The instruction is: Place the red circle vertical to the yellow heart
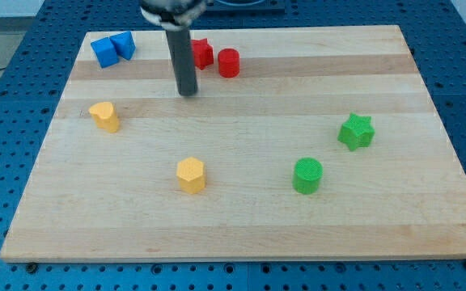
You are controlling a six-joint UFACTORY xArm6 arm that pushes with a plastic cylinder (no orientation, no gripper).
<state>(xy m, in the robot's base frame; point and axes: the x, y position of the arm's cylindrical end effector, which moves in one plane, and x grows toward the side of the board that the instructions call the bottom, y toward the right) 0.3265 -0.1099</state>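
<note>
My tip (188, 92) planted on the wooden board (241, 218) in the upper middle of the frame, at the foot of a straight dark rod (183, 56) coming down from the top edge. No claw here, only a bare rod end, so nothing to open, close or hold. Just up and right of the tip, close but apart from it: the red circle (229, 62), upright, and beside it to the left a second red block (202, 52), partly hidden behind the rod, shape hard to tell. Further left at the upper left corner, two blue blocks (112, 48) touching each other. Down and left of the tip, well apart from the red circle: the yellow heart (104, 115), near the board's left edge. Lower middle: a yellow hexagon block (191, 175). Lower right: a green round block (307, 175), and above it to the right a green star (356, 131). Pale planks with visible grain, resting on a blue perforated table (6, 105) showing on all sides.
</note>
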